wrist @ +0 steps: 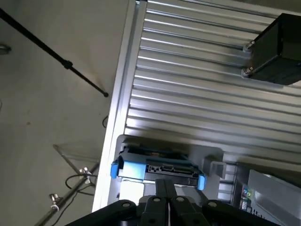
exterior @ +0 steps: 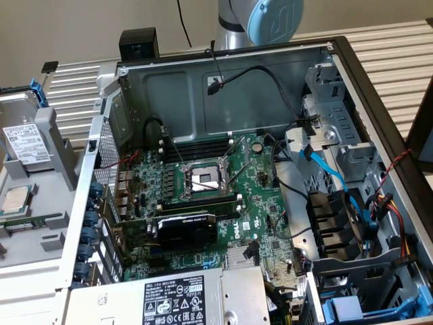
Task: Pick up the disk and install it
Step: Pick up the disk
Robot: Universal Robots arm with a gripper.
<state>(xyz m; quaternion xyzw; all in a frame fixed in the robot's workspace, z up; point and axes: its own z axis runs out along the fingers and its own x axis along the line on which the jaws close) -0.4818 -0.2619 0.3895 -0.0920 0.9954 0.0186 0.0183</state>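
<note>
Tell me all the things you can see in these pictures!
disk: one, silver-grey, white label, blue frame, in the grey holder at the exterior view's left
processor chip: one, silver, beside the disk
computer case: one, grey, open, in the middle
motherboard: one, green, inside the case
graphics card: one, black, on the motherboard
power supply: one, grey with black-white label, at the case's near edge
blue cable: at least one, light blue, inside the case at the exterior view's right
slatted table: one, pale metal, under everything
robot arm: one, grey and light blue, behind the case
hand: one, black, shut, empty, apart from the disk
</note>
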